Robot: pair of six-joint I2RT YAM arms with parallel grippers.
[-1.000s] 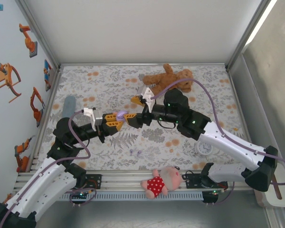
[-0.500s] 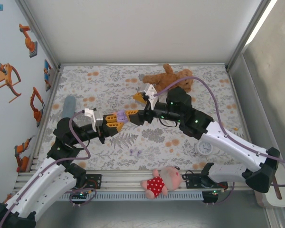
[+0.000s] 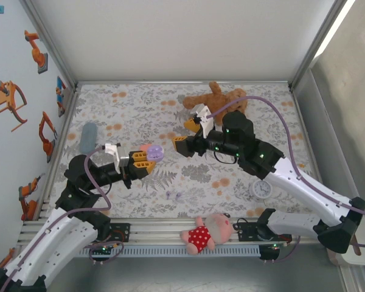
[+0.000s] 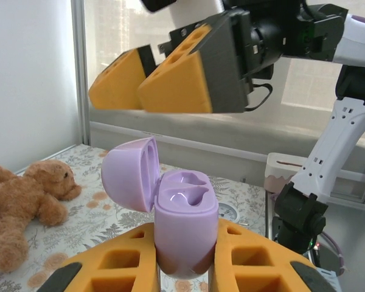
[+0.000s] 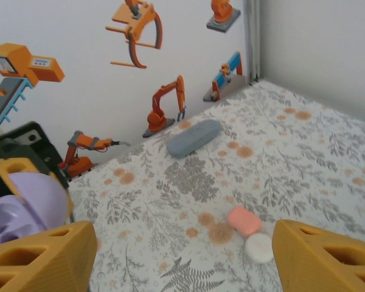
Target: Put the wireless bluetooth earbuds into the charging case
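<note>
My left gripper point(image 4: 185, 240) is shut on an open lilac charging case point(image 4: 182, 225), held upright above the table. Its lid point(image 4: 129, 172) is flipped to the left and both wells look empty. In the top view the left gripper point(image 3: 143, 159) holds the lilac case point(image 3: 154, 153) left of centre. My right gripper point(image 3: 184, 146) hangs open just to its right, apart from it, with nothing between its fingers point(image 5: 45, 255). It also hovers above the case as the right gripper point(image 4: 152, 82). Small lilac earbuds point(image 3: 173, 195) lie on the table nearer the front.
A coral case point(image 5: 243, 220) and a white case point(image 5: 258, 247) lie together on the floral cloth. A grey-blue pouch point(image 3: 88, 137) sits at the left, a teddy bear point(image 3: 214, 99) at the back, a small clock point(image 3: 261, 190) at the right, a doll point(image 3: 208, 233) on the front rail.
The right gripper has drawn back to the right, away from the lilac case. The left gripper has pulled slightly left and toward the front with the case.
</note>
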